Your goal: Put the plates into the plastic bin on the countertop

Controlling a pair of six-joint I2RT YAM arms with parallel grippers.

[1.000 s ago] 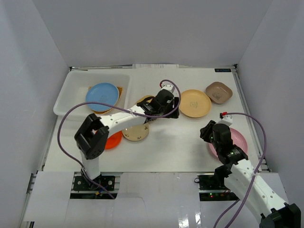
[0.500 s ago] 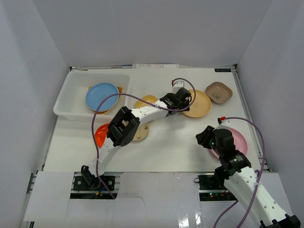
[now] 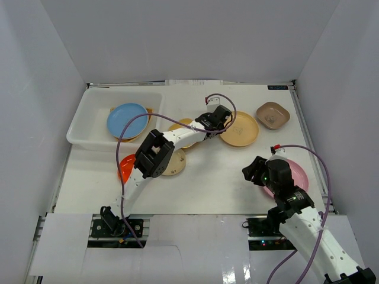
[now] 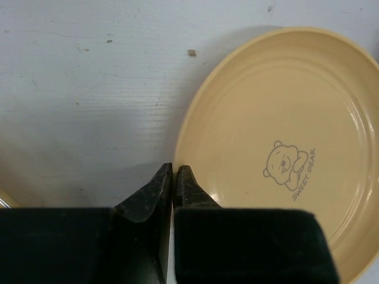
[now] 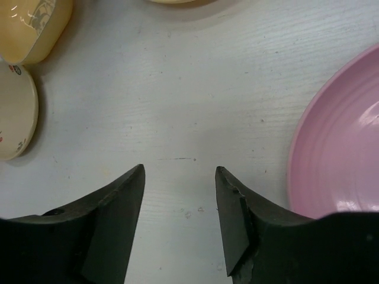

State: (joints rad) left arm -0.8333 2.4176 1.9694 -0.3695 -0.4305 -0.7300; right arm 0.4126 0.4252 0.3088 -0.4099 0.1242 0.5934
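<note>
My left gripper (image 3: pixel 223 120) (image 4: pixel 174 170) is shut on the near rim of the round yellow-orange plate (image 3: pixel 241 129) (image 4: pixel 278 148), one finger inside the rim and one outside. My right gripper (image 3: pixel 254 170) (image 5: pixel 179 171) hangs open over bare countertop, just left of the pink plate (image 3: pixel 290 176) (image 5: pixel 340 154). The plastic bin (image 3: pixel 83 121) at the back left holds a blue plate (image 3: pixel 127 119) with a tan one under it. A brown square plate (image 3: pixel 273 115), a yellow plate (image 3: pixel 179 126), a cream plate (image 3: pixel 173 164) (image 5: pixel 13 115) and a red-orange plate (image 3: pixel 125 168) lie on the countertop (image 3: pixel 219 171).
Pale grey walls close in the countertop on three sides. The left arm stretches diagonally across the middle, over the yellow and cream plates. A yellow dish (image 5: pixel 29 26) shows at the top left of the right wrist view.
My left gripper reached right to the yellow-orange plate and closed on its rim. My right gripper has opened wider and drifted slightly left.
</note>
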